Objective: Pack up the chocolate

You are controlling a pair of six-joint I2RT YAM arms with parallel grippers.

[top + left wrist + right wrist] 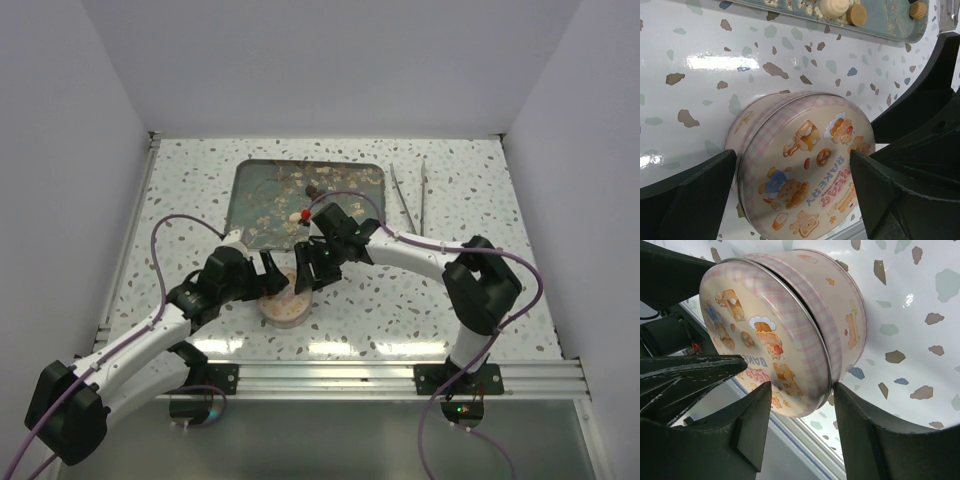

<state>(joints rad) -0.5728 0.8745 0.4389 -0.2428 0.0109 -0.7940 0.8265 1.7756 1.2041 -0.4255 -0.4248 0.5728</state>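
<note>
A round pink tin printed with bakery bears stands near the table's front, its lid on. My left gripper hangs open just over the tin, one finger toward each side. My right gripper straddles the tin's rim at the lid seam. One of its fingers rests by the seam and the other stands off the lid's face, so it is open. Chocolate shows as a cream piece and tan pieces on the teal floral tray. In the top view both grippers crowd over the tin.
The teal tray lies behind the tin at mid-table. Metal tweezers lie to the tray's right. A metal rail runs along the table's front edge, close to the tin. White walls enclose the sides and back.
</note>
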